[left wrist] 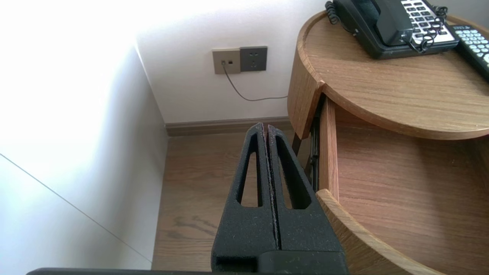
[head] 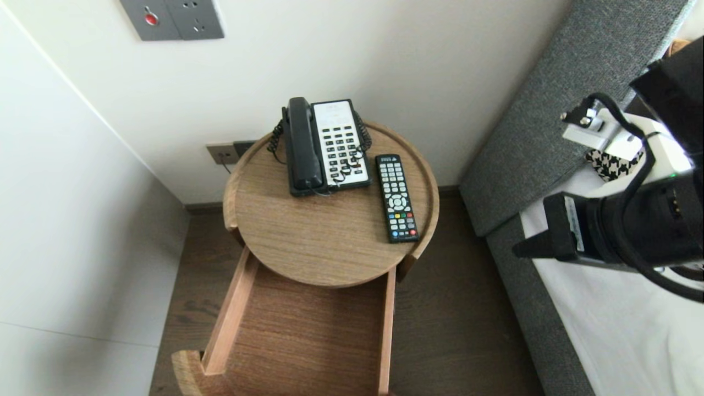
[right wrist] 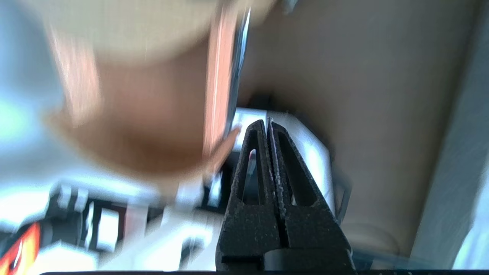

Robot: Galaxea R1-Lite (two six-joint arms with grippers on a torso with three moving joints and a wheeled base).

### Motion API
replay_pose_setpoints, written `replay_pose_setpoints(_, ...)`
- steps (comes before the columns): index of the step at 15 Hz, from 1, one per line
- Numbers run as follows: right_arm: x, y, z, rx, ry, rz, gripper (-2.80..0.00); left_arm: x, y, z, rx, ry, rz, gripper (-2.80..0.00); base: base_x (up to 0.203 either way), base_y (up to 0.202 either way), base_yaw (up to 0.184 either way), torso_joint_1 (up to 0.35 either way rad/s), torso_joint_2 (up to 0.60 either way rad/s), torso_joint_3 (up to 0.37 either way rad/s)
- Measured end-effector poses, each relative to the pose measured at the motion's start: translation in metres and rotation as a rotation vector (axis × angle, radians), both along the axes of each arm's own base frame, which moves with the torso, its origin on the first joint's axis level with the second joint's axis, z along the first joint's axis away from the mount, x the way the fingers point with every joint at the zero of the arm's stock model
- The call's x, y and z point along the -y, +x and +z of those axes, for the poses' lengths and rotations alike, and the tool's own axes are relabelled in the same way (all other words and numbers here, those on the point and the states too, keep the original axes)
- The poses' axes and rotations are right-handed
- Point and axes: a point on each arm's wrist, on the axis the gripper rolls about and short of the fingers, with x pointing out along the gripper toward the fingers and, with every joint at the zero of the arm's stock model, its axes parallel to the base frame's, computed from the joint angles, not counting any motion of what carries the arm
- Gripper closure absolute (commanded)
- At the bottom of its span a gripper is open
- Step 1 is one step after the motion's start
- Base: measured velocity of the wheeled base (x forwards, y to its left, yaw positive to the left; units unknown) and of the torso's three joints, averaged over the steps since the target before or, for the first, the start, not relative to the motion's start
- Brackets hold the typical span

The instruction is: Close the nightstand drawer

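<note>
- The telephone (head: 327, 146) is sitting at the back edge of the bedside table (head: 324, 242). The remote (head: 396, 198) is lying just beside it near the right edge, its long axis running back to front.
- The drawer (head: 308, 330) is standing pulled out from under the table's front edge, its long axis pointing toward the robot and its curved front nearest.
- The left gripper (left wrist: 264, 128) is hovering beside the drawer's front left corner, jaws pressed together on nothing.
- The right gripper (head: 520, 252) is hanging over the edge of the bed (head: 605, 330), well right of the table. Its jaws are closed and empty, and its tips are pointing down toward the floor.
</note>
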Motion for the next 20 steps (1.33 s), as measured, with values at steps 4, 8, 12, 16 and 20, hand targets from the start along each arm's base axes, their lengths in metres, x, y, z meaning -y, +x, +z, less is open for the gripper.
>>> replay_pose_setpoints(4, -0.017, -0.021, -0.029, -0.125, -0.024, 0.172, 0.00, 0.000, 0.000, 0.000, 0.000, 0.000, 0.000, 0.00, 0.000, 0.000, 0.000, 0.000, 0.00, 0.000)
replay_pose_setpoints(8, -0.044, -0.024, -0.048, -0.200, -0.064, 0.287, 0.00, 0.000, 0.000, 0.000, 0.000, 0.000, 0.000, 0.00, 0.000, 0.000, 0.000, 0.000, 0.00, 0.000)
replay_pose_setpoints(12, -0.074, -0.018, -0.069, -0.261, -0.097, 0.357, 0.00, 0.000, 0.000, 0.000, 0.000, 0.001, 0.000, 0.00, 0.000, 0.000, 0.000, 0.000, 0.00, 0.000)
replay_pose_setpoints(16, -0.095, -0.020, -0.087, -0.312, -0.152, 0.406, 0.00, 0.000, 0.000, 0.000, 0.000, 0.001, 0.000, 0.00, 0.000, 0.000, 0.000, 0.000, 0.00, 0.000)
replay_pose_setpoints(20, -0.108, -0.030, -0.104, -0.355, -0.208, 0.459, 0.00, 0.000, 0.000, 0.000, 0.000, 0.001, 0.000, 0.00, 0.000, 0.000, 0.000, 0.000, 0.00, 0.000)
